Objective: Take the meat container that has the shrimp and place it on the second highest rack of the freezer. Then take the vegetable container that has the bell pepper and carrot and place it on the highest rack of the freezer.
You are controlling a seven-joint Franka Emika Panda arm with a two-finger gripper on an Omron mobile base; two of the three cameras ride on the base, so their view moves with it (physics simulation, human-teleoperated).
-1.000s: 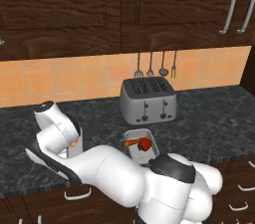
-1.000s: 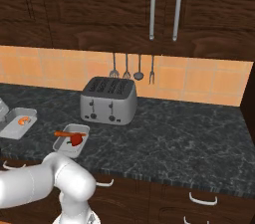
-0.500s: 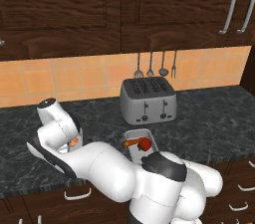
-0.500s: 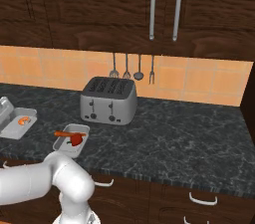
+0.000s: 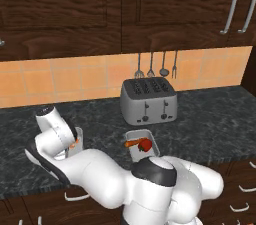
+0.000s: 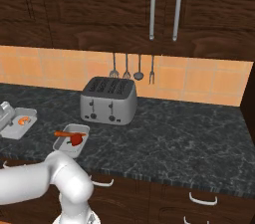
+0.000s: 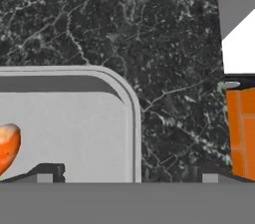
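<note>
Two dark fingertips (image 7: 50,172) stand wide apart at the bottom of your hand view, so your pincer (image 7: 127,174) is spread open with nothing between its jaws. One tip sits over the floor of the meat container (image 7: 130,118), the other over bare black counter (image 7: 169,44) beyond its rounded corner, so the pincer straddles the tray's rim. At 9 o'clock in that view you see the orange shrimp (image 7: 7,147) lying on the tray floor, cut by the frame edge.

From your right base view the same tray lies at 9 o'clock on the counter, shrimp inside. Toward 3 o'clock from it, well apart, is the vegetable container (image 6: 63,144) with the red bell pepper (image 6: 76,139) and the carrot (image 6: 63,133) lying across its far end. At 1 to 2 o'clock from that tray stands a grey toaster (image 6: 109,100), and utensils (image 6: 132,67) hang on the orange tiles above it
</note>
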